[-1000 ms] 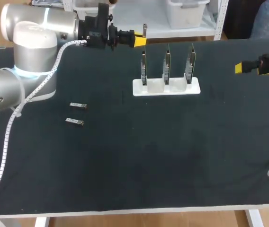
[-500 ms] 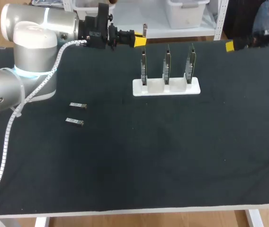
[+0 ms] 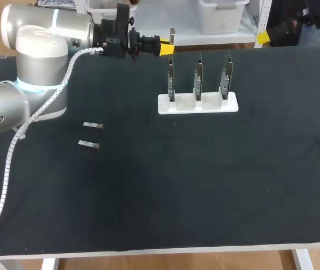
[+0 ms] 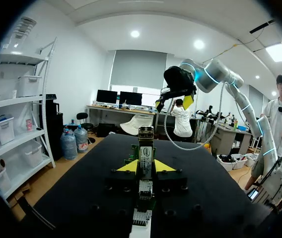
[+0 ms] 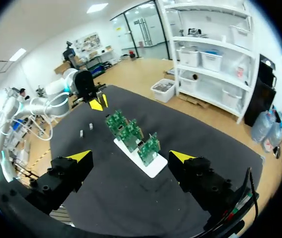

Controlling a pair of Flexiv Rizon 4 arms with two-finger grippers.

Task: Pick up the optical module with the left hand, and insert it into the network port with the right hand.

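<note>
1. My left gripper (image 4: 146, 167) is pinching the optical module (image 4: 145, 148). One yellow tip presses on each side of it.
2. The optical module is a long, thin metal stick. It is silver-grey, with a pale sticker with tiny print on its face and a darker end at the top. It sticks out past my yellow tips.
3. From the head view, the optical module (image 3: 172, 36) is a small grey bar at the end of my left gripper (image 3: 165, 48). It is up by the far edge of the table (image 3: 205, 185). It is close to the boards but does not touch them.
4. My right gripper (image 5: 131, 156) is spread wide, with nothing between its fingers. In the head view I can see just one of its yellow tips (image 3: 263, 37), out past the far right corner of the table. The left wrist view shows it up high in the air (image 4: 173, 103).
5. A white stand (image 3: 198, 103) sits on the table near the far edge. Three green circuit boards (image 3: 198, 76) stand up in it, side by side in a row. The ports on them are too small for me to make out.
6. From my right wrist, the stand (image 5: 151, 167) and the boards (image 5: 131, 131) lie ahead of my open fingers, with my left gripper (image 5: 99, 103) beyond them.
7. Two spare modules (image 3: 92, 125) lie flat on the black table near my left arm. They are close together but not touching, and well apart from the stand.
</note>
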